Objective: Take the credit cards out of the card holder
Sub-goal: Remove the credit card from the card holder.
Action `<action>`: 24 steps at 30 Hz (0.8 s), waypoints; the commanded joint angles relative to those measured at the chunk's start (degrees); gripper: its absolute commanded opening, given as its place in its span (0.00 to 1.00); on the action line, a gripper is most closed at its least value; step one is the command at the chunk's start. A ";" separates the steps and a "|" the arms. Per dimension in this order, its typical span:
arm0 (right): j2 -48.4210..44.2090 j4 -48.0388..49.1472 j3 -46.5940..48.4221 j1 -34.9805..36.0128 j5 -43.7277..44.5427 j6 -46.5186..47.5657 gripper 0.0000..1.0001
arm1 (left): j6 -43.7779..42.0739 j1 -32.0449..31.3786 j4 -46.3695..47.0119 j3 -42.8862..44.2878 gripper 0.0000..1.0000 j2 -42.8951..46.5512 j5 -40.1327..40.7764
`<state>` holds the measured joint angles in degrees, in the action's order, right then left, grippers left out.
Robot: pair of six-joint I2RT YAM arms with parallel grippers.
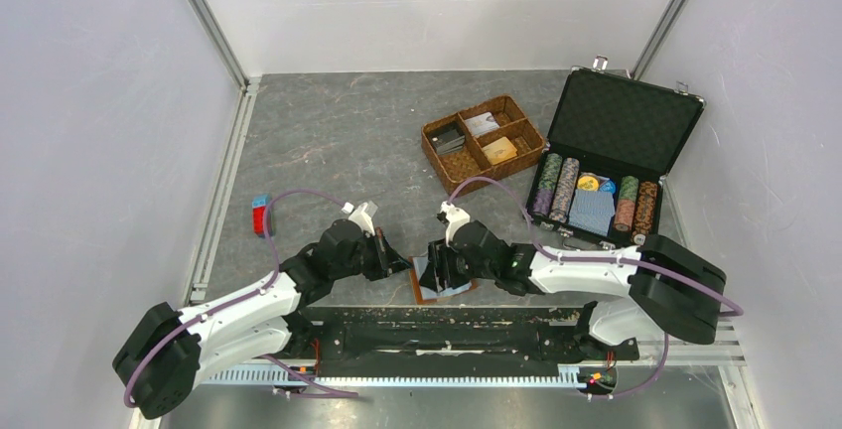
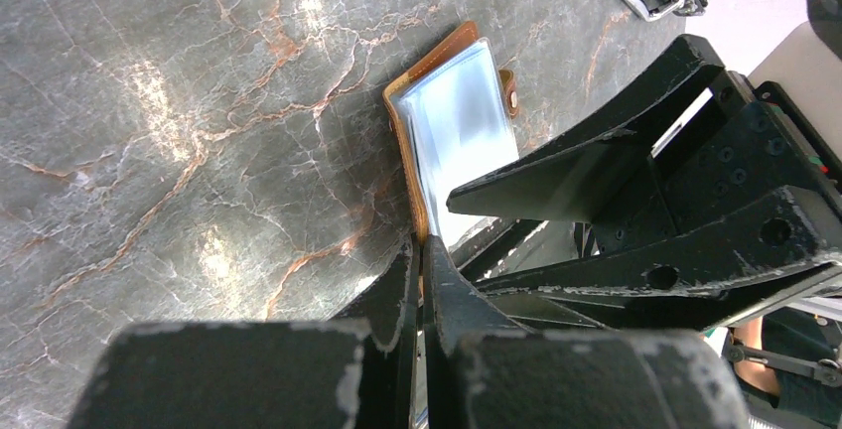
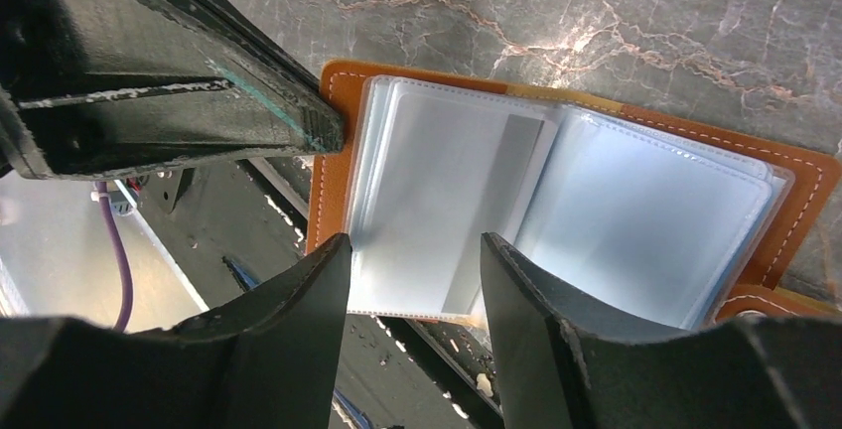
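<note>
The tan leather card holder (image 1: 425, 293) lies open at the table's near edge, its pale clear sleeves (image 3: 447, 191) fanned upward. My left gripper (image 2: 422, 245) is shut on the holder's orange cover edge (image 2: 418, 176), pinning it. My right gripper (image 3: 415, 250) stands open, its fingertips either side of the near edge of one sleeve without pinching it. A greyish strip shows inside that sleeve; I cannot tell if it is a card. A golden-orange credit card (image 1: 499, 150) lies in the woven basket.
The woven brown basket (image 1: 433, 157) sits behind the holder, with flat items in its other compartments. An open black case (image 1: 624, 116) with poker chips and a blue deck (image 1: 592, 213) stands at the right. A small red-and-blue block (image 1: 260, 214) lies left. A black rail (image 1: 447, 328) runs along the near edge.
</note>
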<state>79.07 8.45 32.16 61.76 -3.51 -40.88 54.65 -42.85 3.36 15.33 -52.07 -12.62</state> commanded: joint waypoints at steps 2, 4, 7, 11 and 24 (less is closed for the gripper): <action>1.18 1.66 2.38 0.38 -1.37 -0.07 0.54 | 0.28 0.22 2.45 -0.44 0.02 0.68 -0.91; 1.37 1.62 2.51 0.38 -1.53 -0.07 0.54 | 0.28 0.22 2.53 -0.48 0.02 0.60 -0.92; 1.47 1.58 2.55 0.46 -1.63 0.01 0.56 | 0.37 0.22 2.62 -0.39 0.02 0.49 -1.06; 1.62 1.33 2.72 0.56 -1.55 0.17 0.56 | 0.37 0.22 2.62 -0.48 0.02 0.62 -1.00; 0.77 -2.47 3.17 0.73 2.35 1.10 0.45 | 0.37 0.22 2.63 -0.33 0.02 0.38 -1.00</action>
<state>80.58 6.85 33.26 62.11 -3.57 -40.80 54.68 -42.83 3.49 14.92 -52.07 -12.62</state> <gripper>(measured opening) 0.472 0.034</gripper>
